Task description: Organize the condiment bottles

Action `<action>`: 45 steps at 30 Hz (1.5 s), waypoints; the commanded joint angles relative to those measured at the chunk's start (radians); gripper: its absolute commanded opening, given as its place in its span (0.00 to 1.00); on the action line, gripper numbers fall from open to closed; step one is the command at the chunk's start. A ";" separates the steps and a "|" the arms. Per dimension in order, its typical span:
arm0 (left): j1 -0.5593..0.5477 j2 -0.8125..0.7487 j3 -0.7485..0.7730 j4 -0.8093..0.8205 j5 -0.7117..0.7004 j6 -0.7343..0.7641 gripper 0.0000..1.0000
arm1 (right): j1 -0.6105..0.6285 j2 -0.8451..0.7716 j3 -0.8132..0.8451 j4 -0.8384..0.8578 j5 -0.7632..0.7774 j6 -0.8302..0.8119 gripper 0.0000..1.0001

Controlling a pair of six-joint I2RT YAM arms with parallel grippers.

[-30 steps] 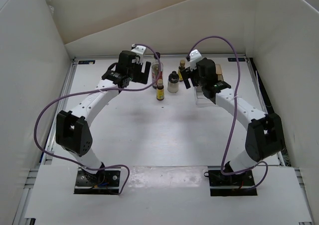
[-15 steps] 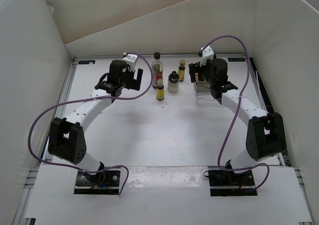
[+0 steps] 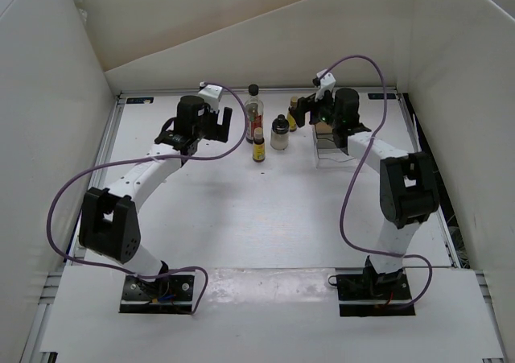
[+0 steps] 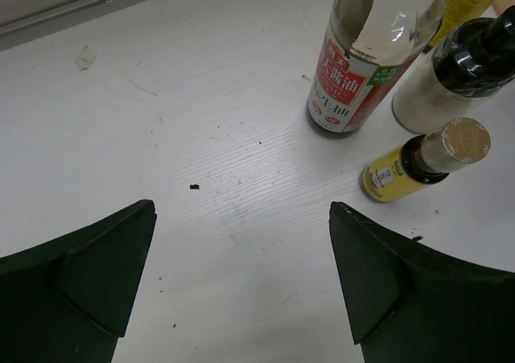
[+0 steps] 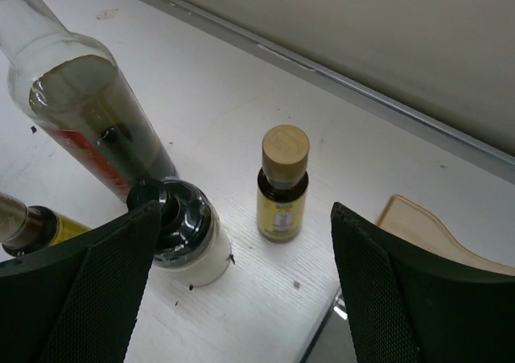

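1. Standing nearest the arm bases: near yellow bottle (image 3: pixel 258 146), upright on the table (image 3: pixel 241 210).
2. Squat jar (image 3: pixel 279 132), black cap and whitish fill, sits just right of it and slightly farther back.
3. Rack (image 3: pixel 330 147) is off to the right, apart from all four bottles.
4. Left gripper (image 4: pixel 241 210): fingers released, spread wide, holding nothing, left of the cluster.
5. Tall bottle (image 4: pixel 362 57), red label, stands upright behind the near yellow one.
6. Right gripper (image 5: pixel 245 210): fingers released, empty, aimed at the far yellow bottle (image 5: pixel 283 186), which is upright and untouched, farthest back.
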State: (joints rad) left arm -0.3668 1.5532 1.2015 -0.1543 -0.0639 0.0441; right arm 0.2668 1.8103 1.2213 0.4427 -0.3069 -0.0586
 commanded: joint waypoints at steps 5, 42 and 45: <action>0.022 0.034 0.021 0.018 0.036 -0.004 1.00 | 0.003 0.135 0.173 0.082 -0.086 -0.026 0.86; 0.055 0.177 0.101 0.024 0.085 -0.032 1.00 | -0.023 0.389 0.348 0.136 -0.136 0.111 0.55; 0.054 0.174 0.096 0.024 0.087 -0.032 1.00 | -0.015 0.373 0.330 0.140 -0.136 0.097 0.45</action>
State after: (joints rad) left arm -0.3161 1.7447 1.2655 -0.1417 0.0021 0.0177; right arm 0.2470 2.2036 1.5482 0.5159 -0.4244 0.0284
